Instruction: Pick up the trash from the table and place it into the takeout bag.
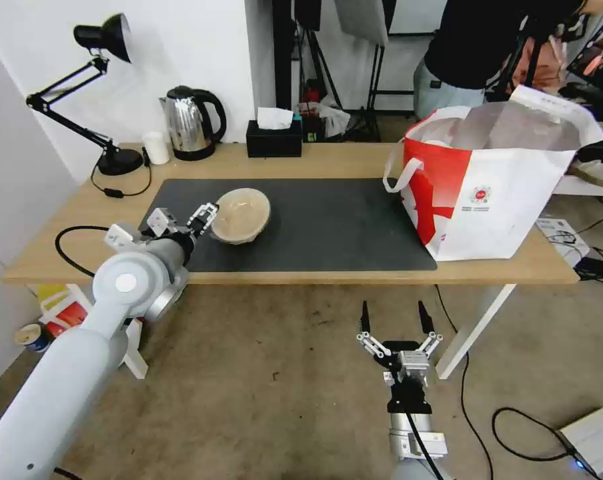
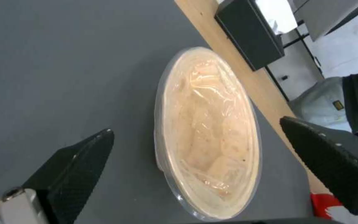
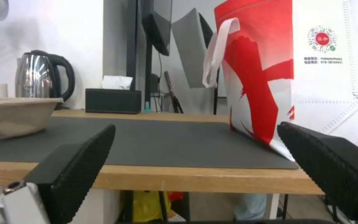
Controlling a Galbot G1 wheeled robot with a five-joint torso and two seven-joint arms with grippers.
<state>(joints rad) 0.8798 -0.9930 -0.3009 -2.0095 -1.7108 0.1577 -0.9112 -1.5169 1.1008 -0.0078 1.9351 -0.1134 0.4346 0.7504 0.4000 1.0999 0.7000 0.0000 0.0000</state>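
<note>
The left hand (image 1: 207, 220) reaches over the near left part of the dark grey mat (image 1: 328, 227) on the counter (image 1: 355, 163), just beside the beige plastic-wrapped bowl (image 1: 241, 215); in the left wrist view its fingers (image 2: 69, 168) stand wide apart on either side of the bowl (image 2: 208, 130) and grip nothing, and whether they touch its rim cannot be told; the bowl sits on the mat, its film cover wrinkled and shiny; the takeout bag (image 1: 495, 180) stands upright at the right end of the counter, mouth open, foil lining showing, well apart from the bowl; the right hand (image 1: 395, 327) is held in front of the counter's front edge, fingers spread and empty; a black tissue box (image 1: 273, 137) stands at the back edge.
</note>
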